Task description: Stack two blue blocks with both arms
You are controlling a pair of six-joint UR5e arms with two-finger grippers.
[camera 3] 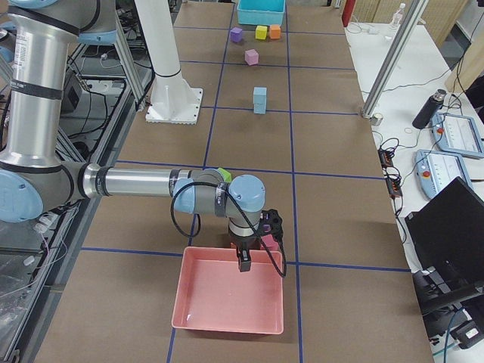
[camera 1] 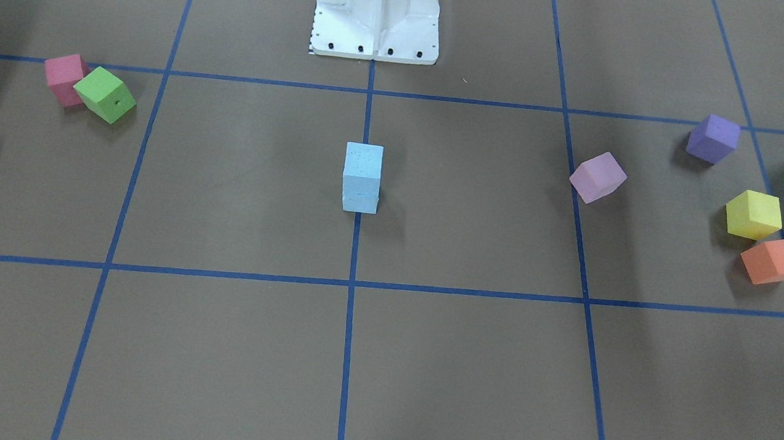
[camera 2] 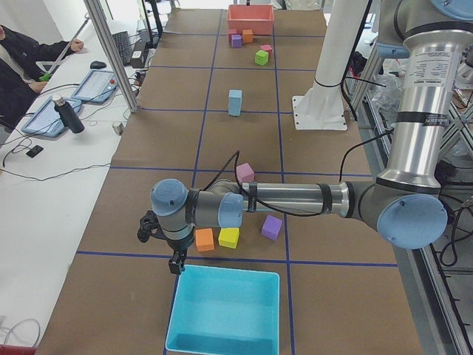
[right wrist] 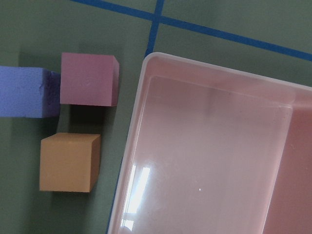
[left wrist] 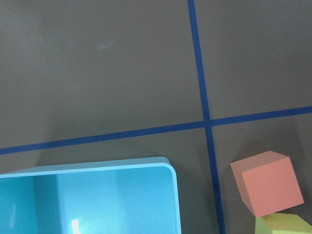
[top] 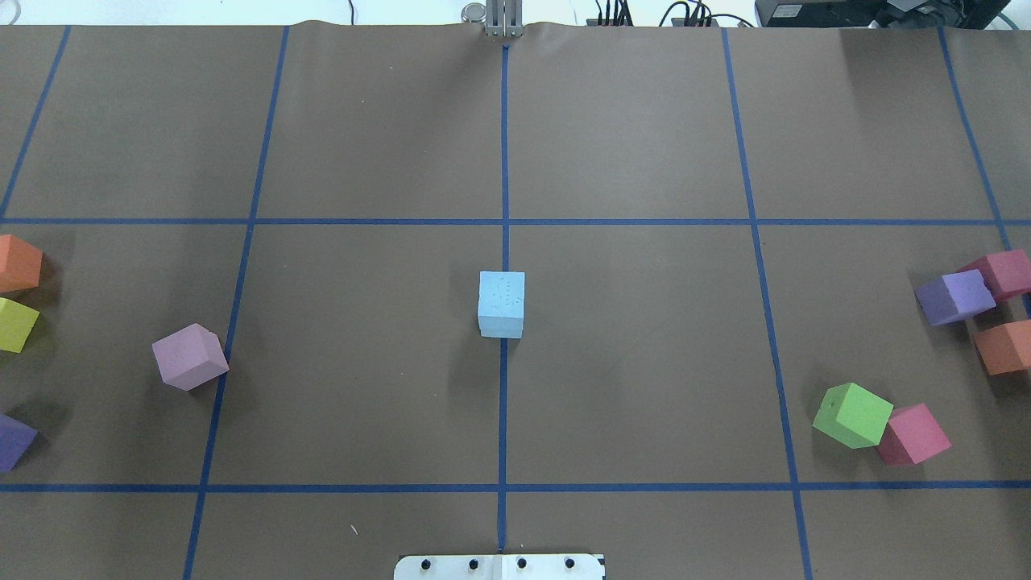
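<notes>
The blue blocks [camera 1: 361, 177] stand stacked far from the left claw [camera 2: 176, 264] and right claw [camera 3: 244, 262], whose opening I cannot tell; best leave them untouched.

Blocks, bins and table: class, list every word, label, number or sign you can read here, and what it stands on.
No text can be read.
The stacked blue blocks bear only speckles.
The teal bin and pink bin are plain.
The control panels on the side desk are too small to read.
</notes>
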